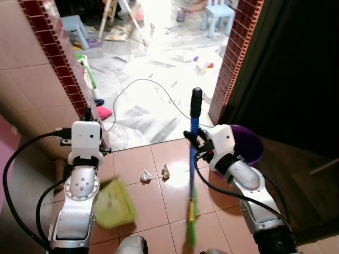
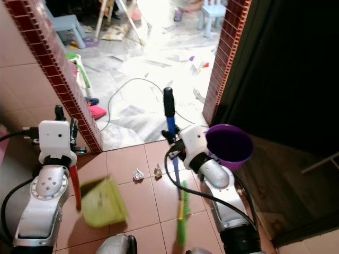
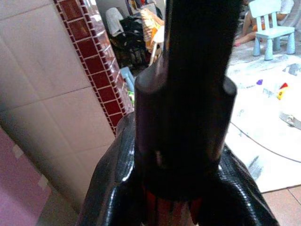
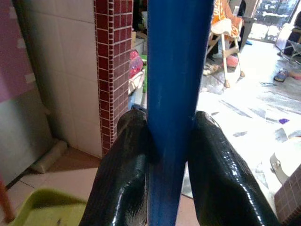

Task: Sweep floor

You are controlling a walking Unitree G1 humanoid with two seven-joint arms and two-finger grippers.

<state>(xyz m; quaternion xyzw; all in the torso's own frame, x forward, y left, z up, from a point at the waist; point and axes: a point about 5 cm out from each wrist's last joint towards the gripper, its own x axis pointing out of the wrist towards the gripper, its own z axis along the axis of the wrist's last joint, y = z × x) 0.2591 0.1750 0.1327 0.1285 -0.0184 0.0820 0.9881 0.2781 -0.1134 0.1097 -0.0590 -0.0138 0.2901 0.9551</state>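
Observation:
My right gripper (image 4: 171, 165) is shut on the blue handle of a broom (image 1: 193, 159). The broom stands nearly upright, its green bristles (image 1: 191, 225) on the tiled floor ahead of me. My left gripper (image 3: 171, 188) is shut on the black-topped red handle (image 2: 76, 185) of a yellow-green dustpan (image 1: 114, 203), which hangs just above the tiles to the left of the broom. Two crumpled scraps of paper (image 1: 146, 175) (image 1: 165, 171) lie on the tiles between the dustpan and the broom, just inside the doorway.
A purple bucket (image 2: 229, 144) stands right of the broom by a red brick pillar (image 1: 233, 58). Another brick pillar (image 1: 63, 63) flanks the doorway on the left. Beyond lie a marble floor with a cable (image 1: 143, 82), litter, and blue child chairs (image 1: 218, 16).

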